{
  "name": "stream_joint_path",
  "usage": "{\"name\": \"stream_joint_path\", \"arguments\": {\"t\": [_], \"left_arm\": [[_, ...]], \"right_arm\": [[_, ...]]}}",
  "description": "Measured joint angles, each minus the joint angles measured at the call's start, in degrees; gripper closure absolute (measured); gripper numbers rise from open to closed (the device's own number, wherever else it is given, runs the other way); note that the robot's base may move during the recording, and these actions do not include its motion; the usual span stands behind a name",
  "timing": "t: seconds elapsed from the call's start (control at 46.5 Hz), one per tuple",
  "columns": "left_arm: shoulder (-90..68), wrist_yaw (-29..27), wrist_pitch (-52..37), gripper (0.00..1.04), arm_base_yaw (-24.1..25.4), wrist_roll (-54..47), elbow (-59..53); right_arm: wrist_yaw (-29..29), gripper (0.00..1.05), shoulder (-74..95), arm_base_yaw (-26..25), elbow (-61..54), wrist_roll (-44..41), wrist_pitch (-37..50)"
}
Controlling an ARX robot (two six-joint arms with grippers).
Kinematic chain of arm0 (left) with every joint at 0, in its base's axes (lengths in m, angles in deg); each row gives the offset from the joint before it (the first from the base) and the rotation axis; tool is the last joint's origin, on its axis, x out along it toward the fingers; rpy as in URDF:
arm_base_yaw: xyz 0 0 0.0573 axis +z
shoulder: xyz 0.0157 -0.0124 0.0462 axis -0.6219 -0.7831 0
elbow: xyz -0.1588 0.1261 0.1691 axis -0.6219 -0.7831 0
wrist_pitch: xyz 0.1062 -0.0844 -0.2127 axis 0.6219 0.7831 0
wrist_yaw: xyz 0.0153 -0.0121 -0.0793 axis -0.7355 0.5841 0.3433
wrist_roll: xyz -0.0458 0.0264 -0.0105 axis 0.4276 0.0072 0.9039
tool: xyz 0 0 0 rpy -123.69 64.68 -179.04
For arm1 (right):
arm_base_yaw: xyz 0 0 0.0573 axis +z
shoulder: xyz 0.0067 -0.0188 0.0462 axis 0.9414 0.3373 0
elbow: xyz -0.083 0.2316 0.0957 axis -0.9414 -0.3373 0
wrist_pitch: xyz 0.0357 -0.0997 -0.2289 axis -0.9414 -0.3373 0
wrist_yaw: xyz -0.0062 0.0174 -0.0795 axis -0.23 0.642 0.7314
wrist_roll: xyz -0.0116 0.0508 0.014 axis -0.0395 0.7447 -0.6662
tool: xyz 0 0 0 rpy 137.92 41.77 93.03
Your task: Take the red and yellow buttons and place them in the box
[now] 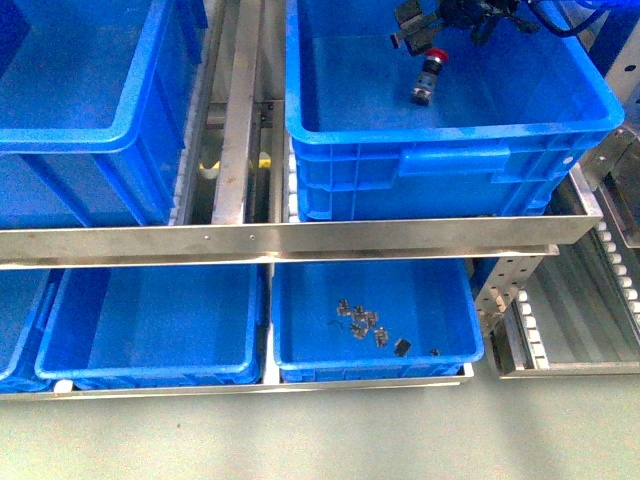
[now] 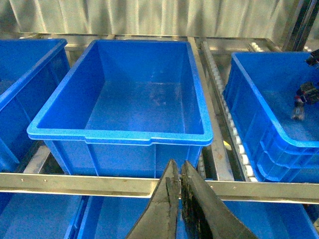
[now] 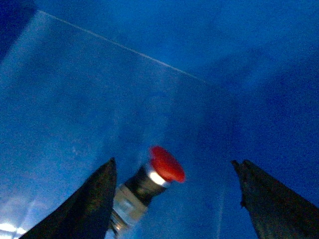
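Observation:
A red button (image 1: 430, 74), with a red mushroom cap and a black and silvery body, is inside the box (image 1: 455, 160), the deep blue crate at the upper right, just below my right gripper (image 1: 418, 35). In the right wrist view the button (image 3: 149, 181) looks blurred. It lies close to one finger (image 3: 94, 199) of the open right gripper (image 3: 173, 163), and I cannot tell whether they touch. The left gripper (image 2: 178, 167) is shut and empty, in front of an empty blue crate (image 2: 124, 134). No yellow button is in view.
Another deep blue crate (image 1: 90, 90) stands at the upper left. A steel shelf rail (image 1: 300, 240) runs across the front. Below it are shallower blue trays (image 1: 150, 330); the right tray (image 1: 300, 340) holds several small dark parts (image 1: 362, 322). Roller tracks (image 1: 620, 260) are at the right.

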Motion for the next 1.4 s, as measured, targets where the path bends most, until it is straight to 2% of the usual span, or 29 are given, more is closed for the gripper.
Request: {"name": "stream_joint_path", "arguments": {"t": [0.022, 0.043, 0.065, 0.086, 0.108, 0.215, 0.258, 0.301, 0.387, 0.538, 0.602, 0.731, 0.839, 0.882, 0.968, 1.161, 1.29, 1.398], "left_arm": [[0.0, 0.0, 0.0, 1.03, 0.0, 0.0, 0.0], [0.0, 0.0, 0.0, 1.03, 0.0, 0.0, 0.0], [0.0, 0.0, 0.0, 1.03, 0.0, 0.0, 0.0], [0.0, 0.0, 0.0, 1.03, 0.0, 0.0, 0.0], [0.0, 0.0, 0.0, 1.03, 0.0, 0.0, 0.0], [0.0, 0.0, 0.0, 1.03, 0.0, 0.0, 0.0], [0.0, 0.0, 0.0, 1.03, 0.0, 0.0, 0.0], [0.0, 0.0, 0.0, 1.03, 0.0, 0.0, 0.0], [0.0, 0.0, 0.0, 1.03, 0.0, 0.0, 0.0], [0.0, 0.0, 0.0, 1.03, 0.0, 0.0, 0.0], [0.0, 0.0, 0.0, 1.03, 0.0, 0.0, 0.0], [0.0, 0.0, 0.0, 1.03, 0.0, 0.0, 0.0], [0.0, 0.0, 0.0, 1.03, 0.0, 0.0, 0.0], [0.0, 0.0, 0.0, 1.03, 0.0, 0.0, 0.0], [0.0, 0.0, 0.0, 1.03, 0.0, 0.0, 0.0], [0.0, 0.0, 0.0, 1.03, 0.0, 0.0, 0.0], [0.0, 0.0, 0.0, 1.03, 0.0, 0.0, 0.0], [0.0, 0.0, 0.0, 1.03, 0.0, 0.0, 0.0]], "right_arm": [[0.0, 0.32, 0.0, 0.0, 0.1, 0.0, 0.2], [-0.3, 0.24, 0.0, 0.0, 0.2, 0.0, 0.6], [-0.3, 0.24, 0.0, 0.0, 0.2, 0.0, 0.6], [-0.7, 0.16, 0.0, 0.0, 0.2, 0.0, 0.9], [-0.7, 0.16, 0.0, 0.0, 0.2, 0.0, 0.9], [-1.6, 0.01, 0.0, -0.2, 0.2, 0.2, 1.4], [-1.8, 0.00, 0.0, -0.3, 0.2, 0.2, 1.7], [-3.1, 0.09, -1.4, -0.6, -1.7, -0.4, 3.2], [-5.8, 0.07, -8.7, -1.0, -14.2, -0.5, 12.3], [-10.5, 0.07, -32.0, -2.1, -49.1, 0.1, 32.0], [-13.0, 0.07, -48.5, -3.0, -69.1, 2.2, 38.7], [-14.6, 0.07, -74.9, -6.4, -105.9, 9.2, 40.8], [-13.5, 0.07, -90.1, -9.9, -125.1, 15.0, 37.3], [-13.8, 0.07, -95.3, -11.0, -129.2, 16.7, 36.4], [-8.7, 0.07, -104.6, -12.2, -133.2, 19.0, 33.5], [-8.7, 0.07, -106.0, -12.3, -133.9, 21.0, 33.4], [-8.8, 0.29, -105.9, -11.8, -143.1, 22.4, 56.3], [-8.9, 0.44, -108.4, -11.8, -147.2, 22.7, 62.2]]}}
